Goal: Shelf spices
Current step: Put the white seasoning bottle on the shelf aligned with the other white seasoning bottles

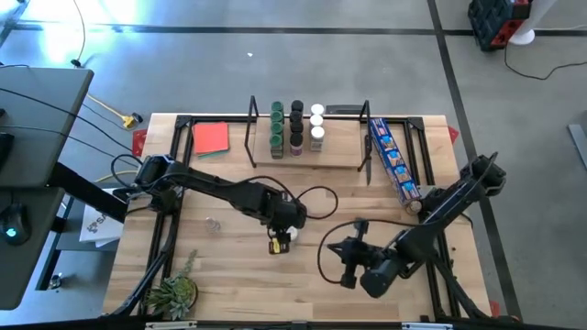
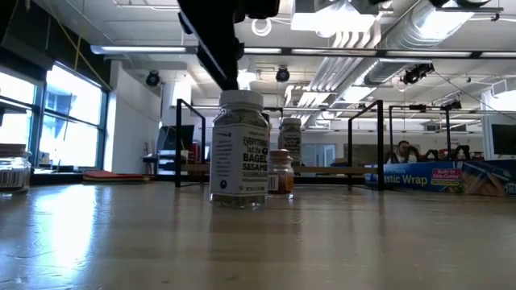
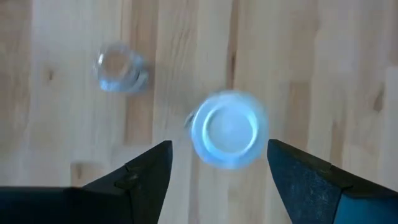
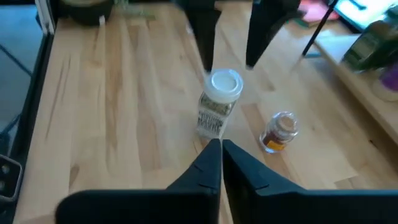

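The left tool [image 1: 281,240] is hanging over the middle of the wooden table [image 1: 238,284], its 2 fingers [image 3: 146,177] standing spread apart on either side of a white-lidded bagel-seasoning jar [image 3: 229,129] directly below them. In the left wrist view neither finger is touching the lid, so the jar is standing upright and free on the table. In the low view it is showing a printed white label and the dark arm rising above it.

A smaller jar with orange contents and a clear lid [image 4: 280,132] is standing just beside the seasoning jar, apart from it. Another small clear jar [image 1: 213,223] is sitting alone on the table farther toward the left arm's base.

The right tool [image 4: 221,155] is resting nearer the front right of the table with its fingers pressed together and gripping nothing, pointing toward the 2 jars.

The shelf [image 1: 339,147] is standing along the far edge, carrying 3 short rows of spice jars [image 1: 296,128] with green, black and white lids. A long blue wrap box [image 1: 394,163] is lying beside its right end, a red square [image 1: 211,137] by its left end.
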Motion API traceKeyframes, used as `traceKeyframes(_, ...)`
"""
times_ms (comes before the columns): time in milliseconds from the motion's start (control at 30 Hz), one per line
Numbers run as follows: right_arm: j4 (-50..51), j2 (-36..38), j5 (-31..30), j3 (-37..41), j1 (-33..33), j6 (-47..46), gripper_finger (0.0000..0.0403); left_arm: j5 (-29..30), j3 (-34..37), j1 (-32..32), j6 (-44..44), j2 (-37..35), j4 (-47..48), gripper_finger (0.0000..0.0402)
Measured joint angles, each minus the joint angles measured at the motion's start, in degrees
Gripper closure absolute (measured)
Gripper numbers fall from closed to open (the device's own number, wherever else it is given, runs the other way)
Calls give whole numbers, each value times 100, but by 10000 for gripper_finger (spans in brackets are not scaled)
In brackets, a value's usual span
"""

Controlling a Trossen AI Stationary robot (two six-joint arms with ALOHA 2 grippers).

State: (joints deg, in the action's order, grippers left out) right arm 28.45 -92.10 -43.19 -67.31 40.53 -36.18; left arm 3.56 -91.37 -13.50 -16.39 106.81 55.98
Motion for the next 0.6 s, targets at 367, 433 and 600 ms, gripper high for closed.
traceKeyframes(367, -1148, -745, 1691, 0, -1015, 2364, 212, 1813, 877, -1637, -1874, -997, 339, 136)
traceKeyframes(433, -1390, -964, 2017, 0, -1246, 2910, 187, 1817, 1455, -1908, -2177, -1056, -414, 136)
traceKeyframes(600, -1493, -1284, 2407, 0, -1849, 3122, 164, 2397, 2883, -2186, -2337, -1014, -2938, 135)
